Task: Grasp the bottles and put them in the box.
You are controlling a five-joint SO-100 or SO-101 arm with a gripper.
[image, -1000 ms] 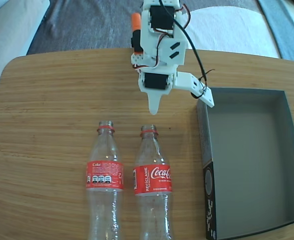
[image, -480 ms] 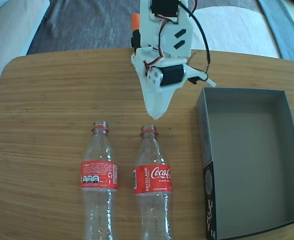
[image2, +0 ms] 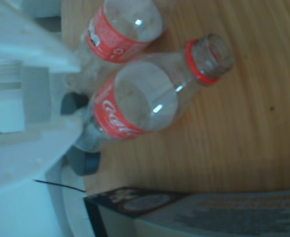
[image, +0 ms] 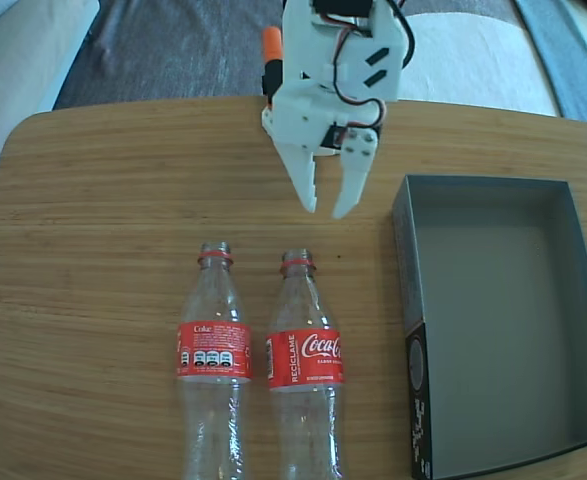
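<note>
Two clear bottles with red labels sit side by side on the wooden table, necks toward the arm in the fixed view: the left bottle [image: 214, 350] and the right bottle [image: 304, 355]. My white gripper [image: 326, 210] hangs open above the table just beyond the right bottle's neck, with nothing between its fingers. The dark grey box [image: 503, 320] lies empty to the right of the bottles. In the wrist view the right bottle [image2: 135, 98] with its Coca-Cola script fills the middle, the other bottle [image2: 120, 29] is behind it, and the box's printed side [image2: 184, 207] is at the bottom.
The table [image: 93, 250] has bare wood left of the bottles and between the gripper and the bottles. Grey and white cushions [image: 173, 50] lie beyond its far edge. An orange part [image: 271, 45] sits on the arm's left side.
The gripper turned at the wrist, and its wide-spread jaw came in to a narrower gap, both fingers now pointing toward the bottles. The left bottle shifted slightly left, then back right.
</note>
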